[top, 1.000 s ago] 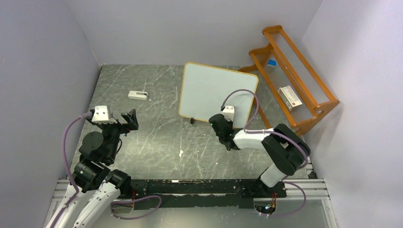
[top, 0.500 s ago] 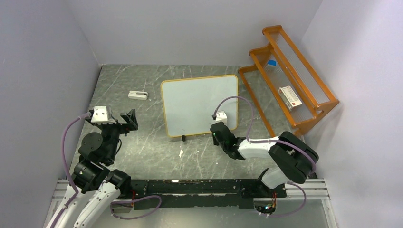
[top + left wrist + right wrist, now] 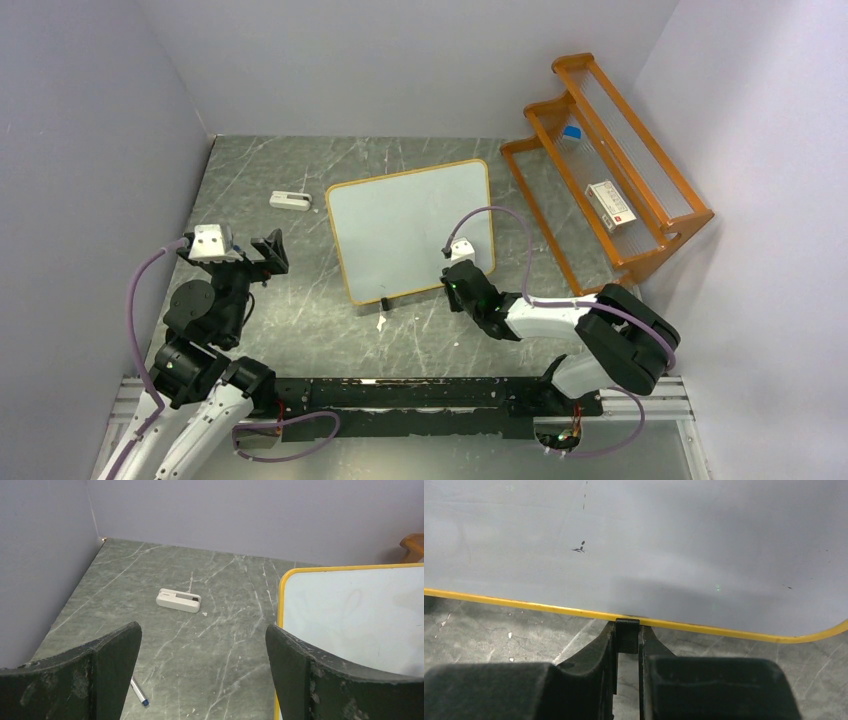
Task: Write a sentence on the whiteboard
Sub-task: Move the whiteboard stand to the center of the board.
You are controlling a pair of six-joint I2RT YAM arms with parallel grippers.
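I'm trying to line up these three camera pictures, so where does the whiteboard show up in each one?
Top camera: whiteboard in the middle, its edges skewed.
Left wrist: whiteboard at the right, cut off by the picture's edge.
Right wrist: whiteboard fills the upper half.
Shared landmark: the grey marbled table, in all three.

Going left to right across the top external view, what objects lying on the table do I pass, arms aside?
eraser → whiteboard → wooden rack
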